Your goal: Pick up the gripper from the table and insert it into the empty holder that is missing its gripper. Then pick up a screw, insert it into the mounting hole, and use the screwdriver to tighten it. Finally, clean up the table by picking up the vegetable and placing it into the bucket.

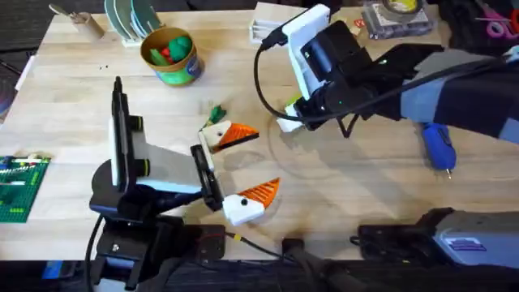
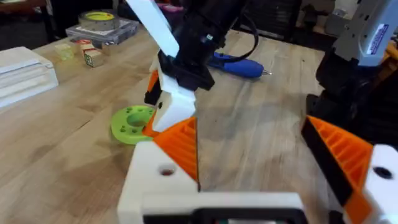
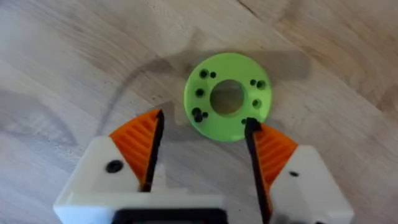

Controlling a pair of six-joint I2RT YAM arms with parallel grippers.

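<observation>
Vegetable lies on the table just beyond the left gripper, whose jaws stand wide, both orange pads in place, nothing between them. Right gripper hovers over the green disc, also wide, its pad tips at the disc's near edge. Farther out, the screwdriver lies beside the right arm, and the bucket stands at the table's far side.

Bucket upright at table rear — screwdriver far right.
</observation>
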